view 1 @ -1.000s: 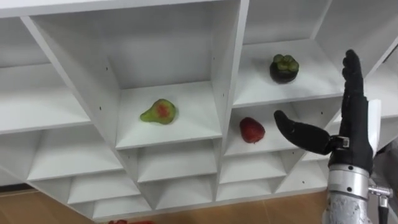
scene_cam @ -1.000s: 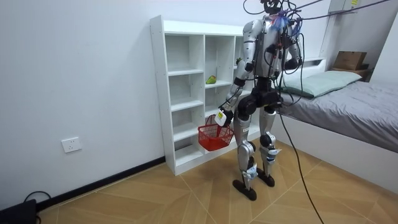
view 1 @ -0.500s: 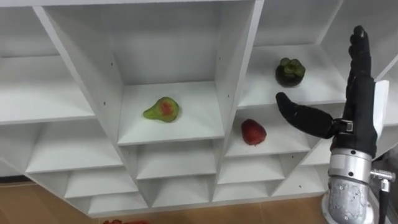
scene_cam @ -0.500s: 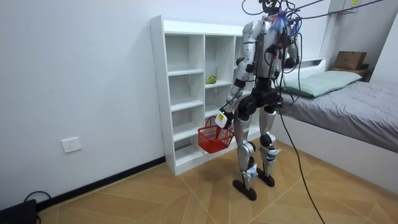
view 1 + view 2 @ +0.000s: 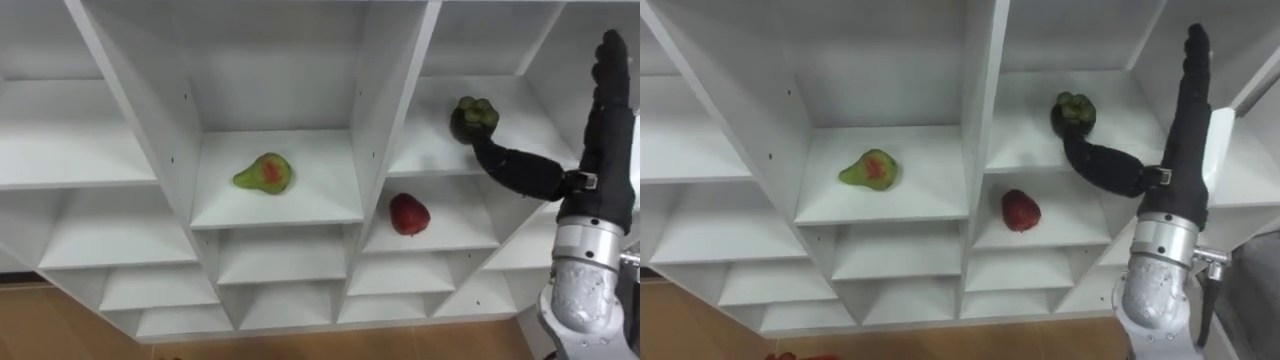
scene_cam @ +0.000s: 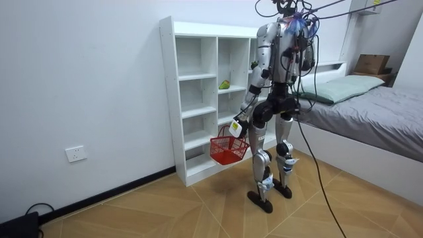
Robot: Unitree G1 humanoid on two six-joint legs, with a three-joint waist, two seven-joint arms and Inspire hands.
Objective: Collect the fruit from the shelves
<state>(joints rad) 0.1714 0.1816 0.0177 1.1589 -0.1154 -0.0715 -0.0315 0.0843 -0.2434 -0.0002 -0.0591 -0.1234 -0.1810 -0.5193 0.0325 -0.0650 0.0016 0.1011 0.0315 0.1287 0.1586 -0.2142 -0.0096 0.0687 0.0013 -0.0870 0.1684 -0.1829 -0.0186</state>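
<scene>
Reaching for fruit in the white wooden closet (image 5: 385,110)
Right robot hand (image 5: 602,165) open, thumb at the dark round green-capped fruit (image 5: 476,117) — next, I judge, fingers must curl round it.

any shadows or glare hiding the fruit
Left eye view: soft even light, faint shadows under pear and red fruit, no glare. Right eye view: the right hand partly covers the mangosteen. Room view: red basket in the left hand, evenly lit.
</scene>
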